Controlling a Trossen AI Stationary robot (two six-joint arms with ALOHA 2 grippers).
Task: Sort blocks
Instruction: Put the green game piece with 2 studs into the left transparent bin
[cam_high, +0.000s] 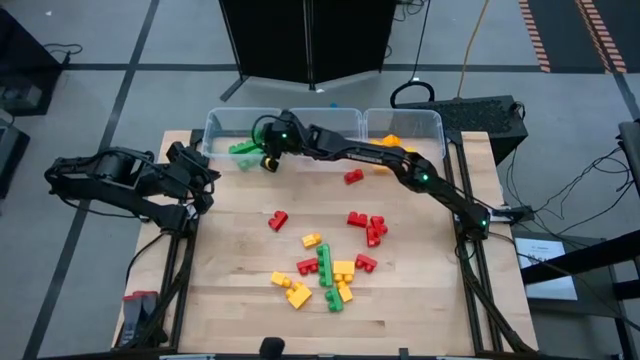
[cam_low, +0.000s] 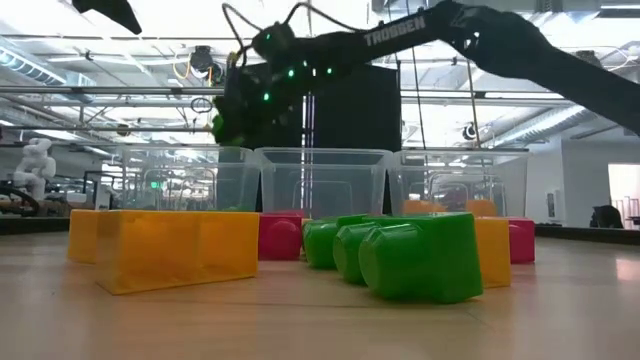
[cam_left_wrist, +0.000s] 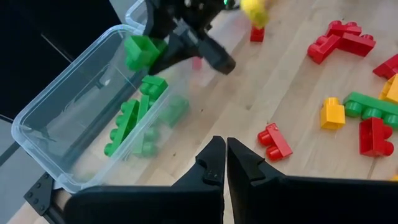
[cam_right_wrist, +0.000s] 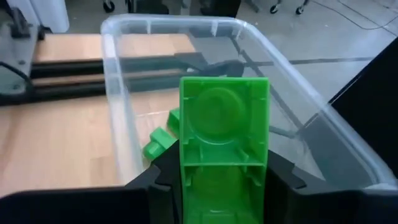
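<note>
You have a light wooden table carrying three clear bins in a row along its far edge, and loose red, yellow and green blocks scattered across its middle and near part.

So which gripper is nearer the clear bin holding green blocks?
Right. The right gripper hangs over the left bin, shut on a green block. The left gripper waits beside that bin, fingers shut.
</note>
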